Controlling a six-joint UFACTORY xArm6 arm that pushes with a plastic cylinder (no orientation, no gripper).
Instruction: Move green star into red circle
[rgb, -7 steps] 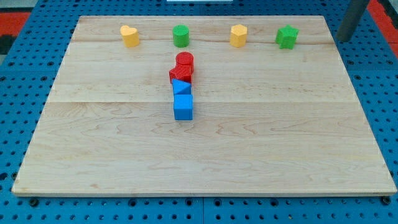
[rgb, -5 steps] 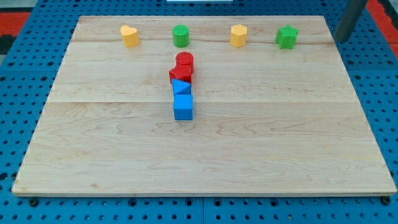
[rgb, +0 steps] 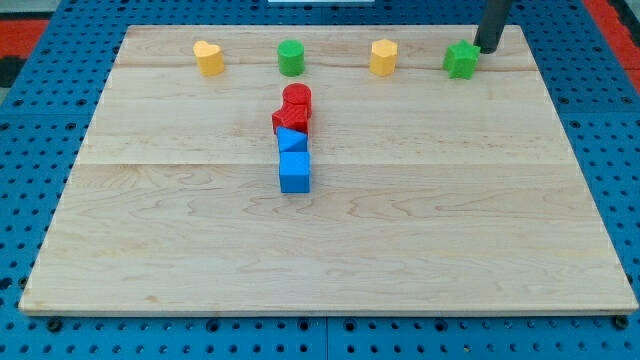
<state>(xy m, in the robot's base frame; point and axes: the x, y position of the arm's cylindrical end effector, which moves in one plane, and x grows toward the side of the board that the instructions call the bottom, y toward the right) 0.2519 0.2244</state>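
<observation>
My tip (rgb: 484, 50) has moved left, now just beside the green star (rgb: 461, 60), well apart from the red circle (rgb: 297, 98); rod's upper part cut off; nothing gripped.

The arm's straight dark rod descends from the frame's upper right, my tip (rgb: 486, 50) near the top edge.

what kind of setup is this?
Likely a lab tabletop pushing rig: wooden board on a blue pegboard, small coloured blocks, and my tip beside the green star.
</observation>
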